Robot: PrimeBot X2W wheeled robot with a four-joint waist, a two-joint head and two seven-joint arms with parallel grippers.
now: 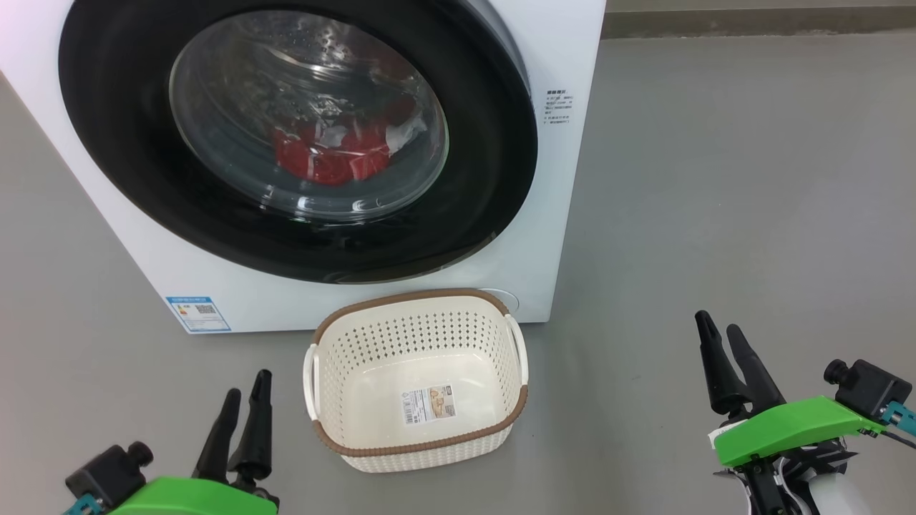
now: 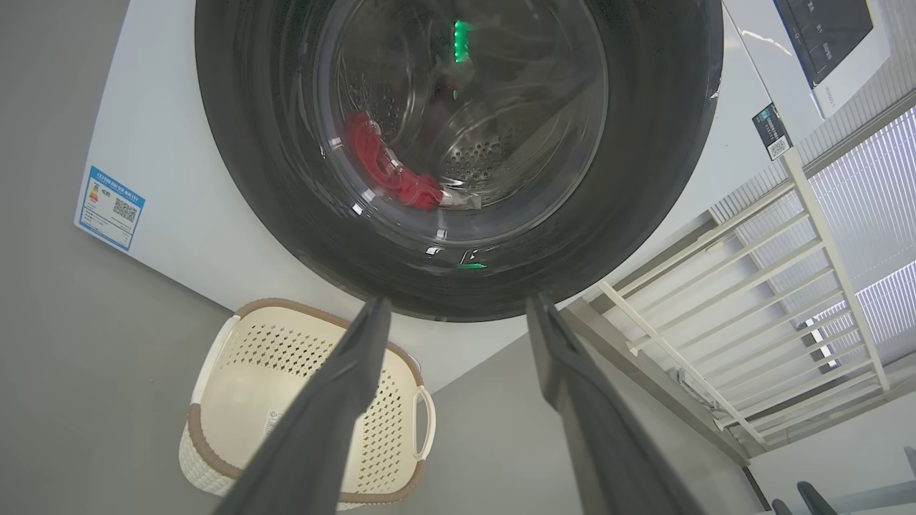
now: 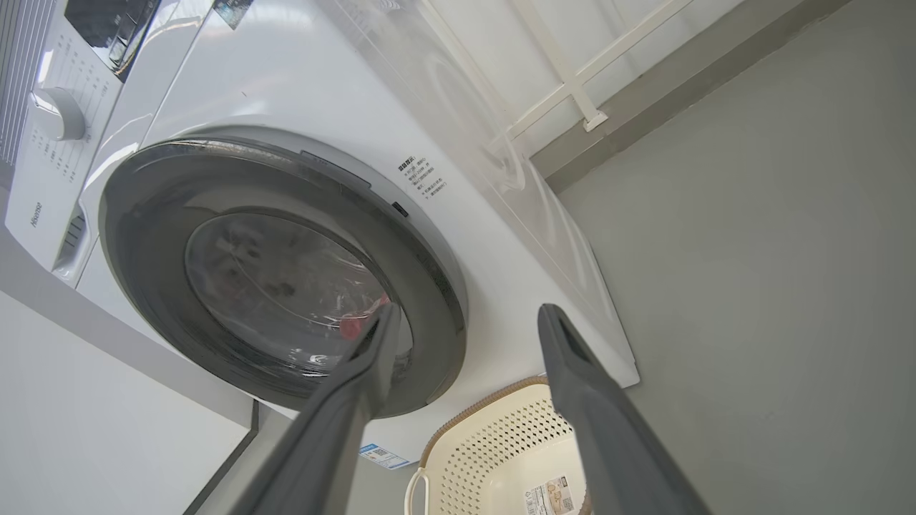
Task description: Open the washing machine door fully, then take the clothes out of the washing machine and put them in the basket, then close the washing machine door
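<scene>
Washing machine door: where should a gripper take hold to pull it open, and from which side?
Take the washing machine door by its right rim, where a dark recess in the grey edge looks like a handle. Come from the robot's right with the open right gripper; the smooth round face offers no other hold.

Grey floor, white railing beside slatted blinds
</scene>
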